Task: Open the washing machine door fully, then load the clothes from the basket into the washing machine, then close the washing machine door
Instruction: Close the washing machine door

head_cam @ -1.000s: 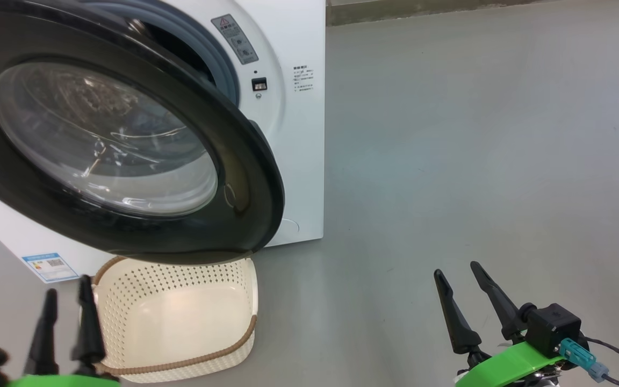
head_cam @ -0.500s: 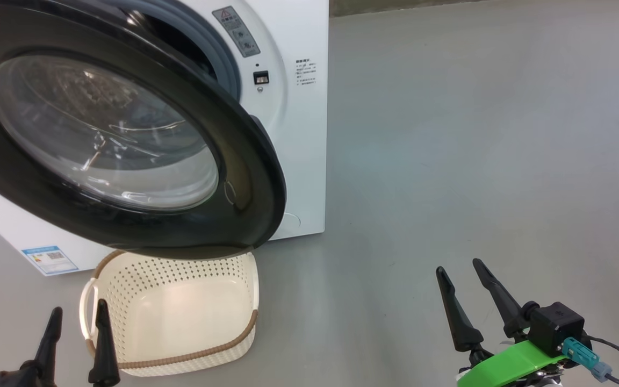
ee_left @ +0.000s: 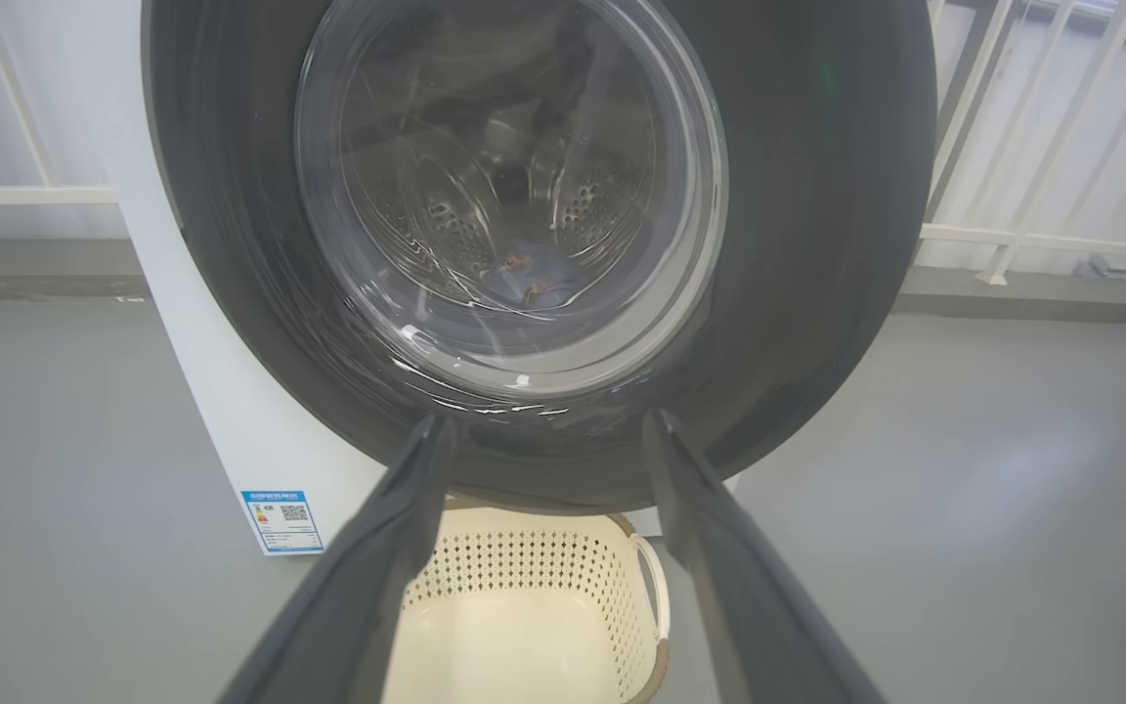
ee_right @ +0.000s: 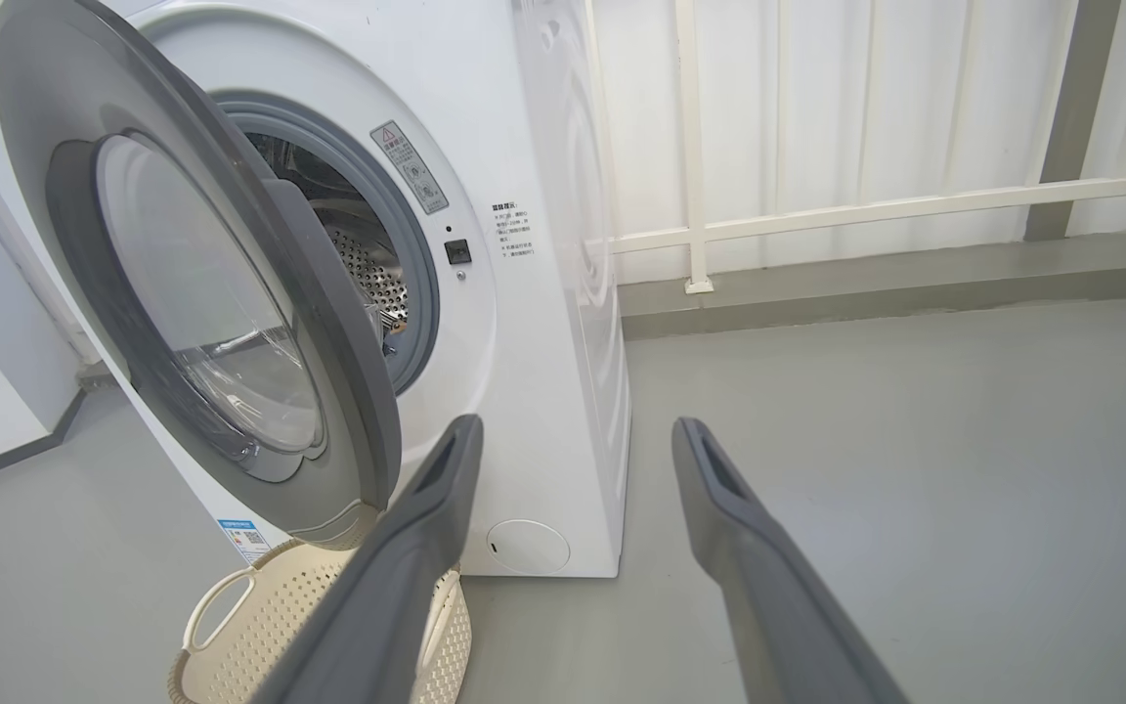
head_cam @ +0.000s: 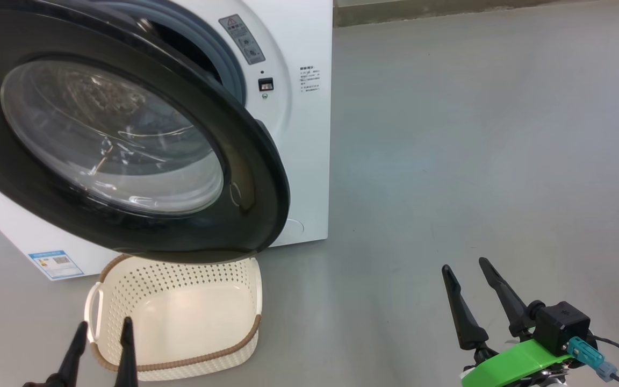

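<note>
The washing machine [head_cam: 309,134] stands at the left with its door [head_cam: 256,177] swung part way out, black ring and glass facing me. Under the door's lower edge sits the basket [head_cam: 180,277], with nothing inside it. Through the glass in the left wrist view, a bit of light blue clothes [ee_left: 529,279] lies in the drum. My left gripper [head_cam: 103,330] is open at the basket's near left corner, pointing at the door [ee_left: 817,244]. My right gripper [head_cam: 465,266] is open over bare floor, well right of the machine [ee_right: 543,342].
Grey floor [head_cam: 476,161] stretches open to the right of the machine. A white railing [ee_right: 817,210] and a low kerb run behind it. A blue label sticker [head_cam: 56,264] and a round hatch [head_cam: 293,227] mark the washer's lower front.
My left gripper has sunk lower and moved right, towards the basket's near left corner. The head camera shifted a little. Door, basket and right gripper stay as they were.
</note>
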Tool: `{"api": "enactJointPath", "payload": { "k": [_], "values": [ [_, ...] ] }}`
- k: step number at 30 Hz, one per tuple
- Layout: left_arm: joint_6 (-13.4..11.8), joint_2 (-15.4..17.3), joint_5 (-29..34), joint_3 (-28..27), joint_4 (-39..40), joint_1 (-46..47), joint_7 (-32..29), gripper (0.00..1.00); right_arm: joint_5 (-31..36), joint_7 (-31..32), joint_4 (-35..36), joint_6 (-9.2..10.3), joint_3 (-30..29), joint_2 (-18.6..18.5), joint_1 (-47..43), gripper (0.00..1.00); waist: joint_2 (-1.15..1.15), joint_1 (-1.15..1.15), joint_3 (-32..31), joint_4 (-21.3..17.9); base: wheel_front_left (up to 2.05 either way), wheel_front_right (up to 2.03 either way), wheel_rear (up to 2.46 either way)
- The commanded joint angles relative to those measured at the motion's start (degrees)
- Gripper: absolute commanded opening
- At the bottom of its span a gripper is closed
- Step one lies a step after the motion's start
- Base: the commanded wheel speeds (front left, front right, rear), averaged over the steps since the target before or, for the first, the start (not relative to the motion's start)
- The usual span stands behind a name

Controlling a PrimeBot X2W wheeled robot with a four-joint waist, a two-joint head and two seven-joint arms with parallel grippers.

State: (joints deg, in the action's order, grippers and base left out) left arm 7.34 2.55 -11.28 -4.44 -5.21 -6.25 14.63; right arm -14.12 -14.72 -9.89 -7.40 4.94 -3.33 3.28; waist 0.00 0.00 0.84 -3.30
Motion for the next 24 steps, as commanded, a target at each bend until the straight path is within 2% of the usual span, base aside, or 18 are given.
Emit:
{"api": "enactJointPath", "payload": {
  "k": [1, 24],
  "values": [
    [0.1, 0.6, 0.6, -1.7, 1.5, 0.6, 0.4, 1.0, 0.7, -0.3, 1.6, -0.09, 1.3, 0.0, -0.2, 1.0, 0.0, 0.0, 0.0, 0.1, 0.0, 0.0, 0.0],
    [0.1, 0.5, 0.4, -1.9, 1.6, 0.3, 0.4, 1.0, 0.9, -0.3, 1.5, -0.09, 1.2, -0.2, -0.4, 1.0, 0.0, 0.0, -0.3, 0.5, 0.0, 0.0, 0.0]
  ]
}}
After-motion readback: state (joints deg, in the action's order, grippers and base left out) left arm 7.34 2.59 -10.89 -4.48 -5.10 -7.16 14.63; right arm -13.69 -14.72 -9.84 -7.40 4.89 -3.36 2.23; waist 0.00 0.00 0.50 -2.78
